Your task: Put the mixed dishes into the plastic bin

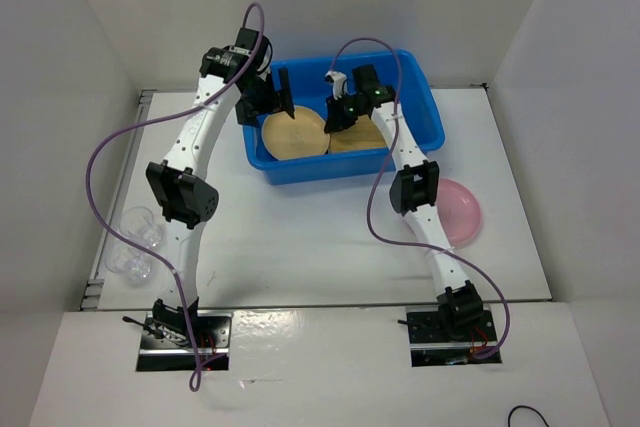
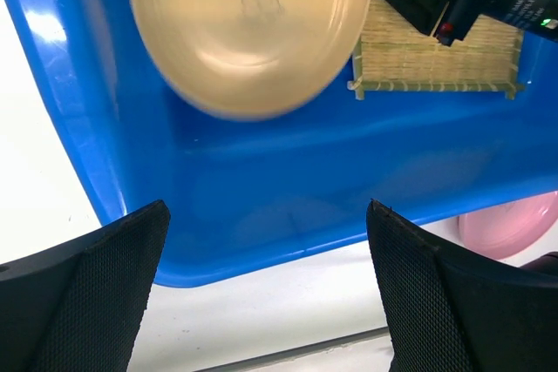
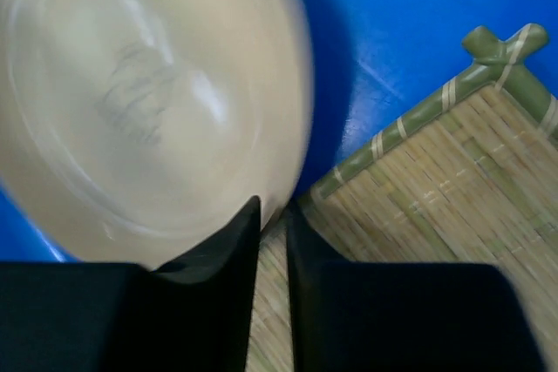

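The blue plastic bin [image 1: 300, 169] stands at the back middle of the table. The tan-orange plate [image 1: 293, 135] and the bamboo mat [image 1: 362, 137] lie side by side inside it. My left gripper [image 1: 268, 102] is open and empty above the bin's left end; its view shows the plate [image 2: 244, 23], blurred, and the mat [image 2: 427, 58]. My right gripper [image 1: 338, 112] is down in the bin between the plate [image 3: 148, 102] and the mat [image 3: 436, 189]. Its jaws [image 3: 272, 206] are nearly closed with the plate's rim between them. The pink plate [image 1: 462, 209] lies on the table at the right. Two glass cups [image 1: 138, 242] stand at the left.
White walls enclose the table on the left, back and right. The cups sit close to the left arm's lower link. The pink plate touches the right arm's side in the top view and shows beyond the bin's wall in the left wrist view [image 2: 510, 224].
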`<state>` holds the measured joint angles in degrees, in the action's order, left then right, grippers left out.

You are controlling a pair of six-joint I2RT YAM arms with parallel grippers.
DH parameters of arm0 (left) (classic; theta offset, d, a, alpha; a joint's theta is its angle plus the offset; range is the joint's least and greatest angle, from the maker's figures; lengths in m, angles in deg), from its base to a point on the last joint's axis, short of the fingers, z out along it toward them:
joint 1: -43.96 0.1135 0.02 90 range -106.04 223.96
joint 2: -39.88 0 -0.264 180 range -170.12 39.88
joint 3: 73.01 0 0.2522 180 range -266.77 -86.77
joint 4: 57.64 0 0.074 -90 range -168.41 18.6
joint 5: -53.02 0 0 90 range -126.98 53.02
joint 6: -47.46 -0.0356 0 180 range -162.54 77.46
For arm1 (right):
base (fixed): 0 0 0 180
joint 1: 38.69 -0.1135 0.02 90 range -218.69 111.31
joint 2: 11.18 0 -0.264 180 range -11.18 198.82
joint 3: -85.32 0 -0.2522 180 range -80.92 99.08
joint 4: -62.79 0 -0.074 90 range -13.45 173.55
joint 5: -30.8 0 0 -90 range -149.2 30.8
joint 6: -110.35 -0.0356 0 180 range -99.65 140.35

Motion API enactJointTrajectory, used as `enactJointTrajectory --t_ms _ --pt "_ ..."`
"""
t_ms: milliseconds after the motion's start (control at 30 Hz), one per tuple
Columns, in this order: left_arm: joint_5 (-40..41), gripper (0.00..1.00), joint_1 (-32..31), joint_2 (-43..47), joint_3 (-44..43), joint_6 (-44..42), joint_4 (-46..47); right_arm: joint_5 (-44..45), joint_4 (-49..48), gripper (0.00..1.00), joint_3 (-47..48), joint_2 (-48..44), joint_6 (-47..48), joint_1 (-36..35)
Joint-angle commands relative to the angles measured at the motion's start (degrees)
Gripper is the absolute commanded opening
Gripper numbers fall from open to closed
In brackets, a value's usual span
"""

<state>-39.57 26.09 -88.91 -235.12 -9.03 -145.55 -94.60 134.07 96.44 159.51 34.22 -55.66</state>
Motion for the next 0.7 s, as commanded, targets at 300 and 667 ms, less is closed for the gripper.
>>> enactJointTrajectory --t_ms 300,667 --pt "2.5 1.00 -0.3 3.2 0.2 1.2 0.1 -2.9 -3.9 0.00 2.4 -5.5 -5.9 3.0" --pt "2.4 1.00 -0.3 2.0 -0.4 1.2 0.1 -0.9 -5.8 0.00 2.4 -11.5 -9.4 9.2"
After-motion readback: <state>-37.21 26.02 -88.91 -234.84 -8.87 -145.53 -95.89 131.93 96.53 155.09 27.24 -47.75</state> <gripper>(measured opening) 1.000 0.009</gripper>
